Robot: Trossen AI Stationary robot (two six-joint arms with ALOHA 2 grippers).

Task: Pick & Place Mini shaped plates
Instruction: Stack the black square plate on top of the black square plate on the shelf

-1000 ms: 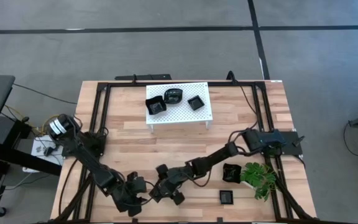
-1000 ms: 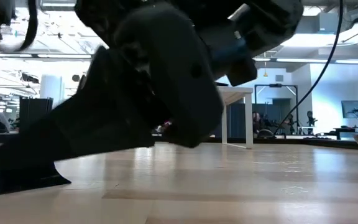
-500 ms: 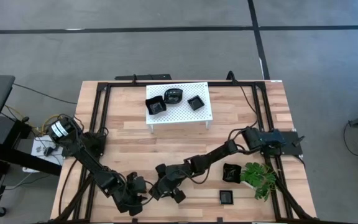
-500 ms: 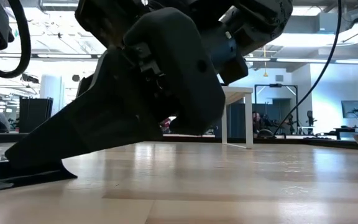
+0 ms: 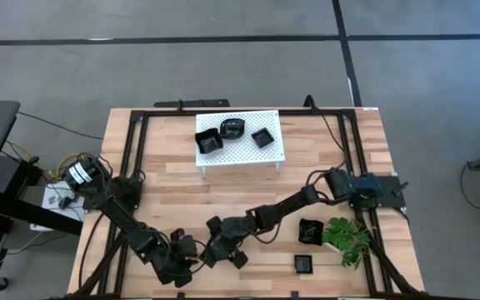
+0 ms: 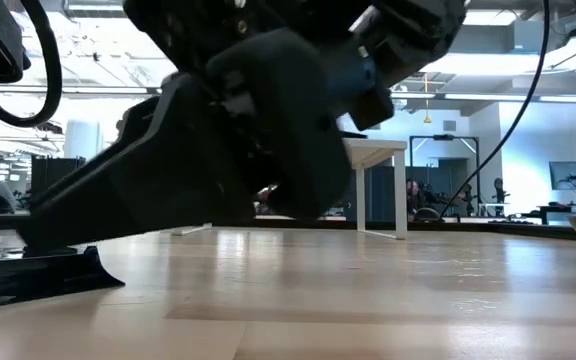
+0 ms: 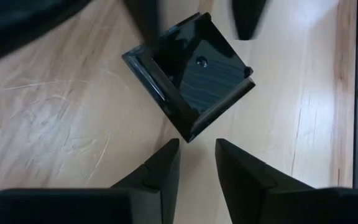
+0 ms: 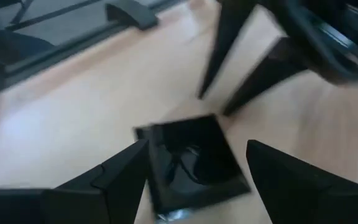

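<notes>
A small glossy black square plate (image 7: 190, 73) lies flat on the wooden table near its near edge, also seen in the right wrist view (image 8: 193, 167). My right gripper (image 8: 197, 177) is open, with one finger on either side of the plate; I see no clear touch. My left gripper (image 7: 196, 163) faces it from the opposite side, open by a narrow gap, with a corner of the plate just ahead of its fingertips. In the high view both grippers (image 5: 197, 257) meet there and hide the plate.
A white perforated rack (image 5: 269, 154) at the far middle carries three black plates (image 5: 209, 142). Two more plates (image 5: 310, 232) (image 5: 305, 264) lie at the near right beside a green plant (image 5: 347, 238). Black frame rails (image 5: 133, 150) run along the table's sides.
My right gripper has barely moved, still beside my left gripper and over the square plate. The plate has stayed on the table.
</notes>
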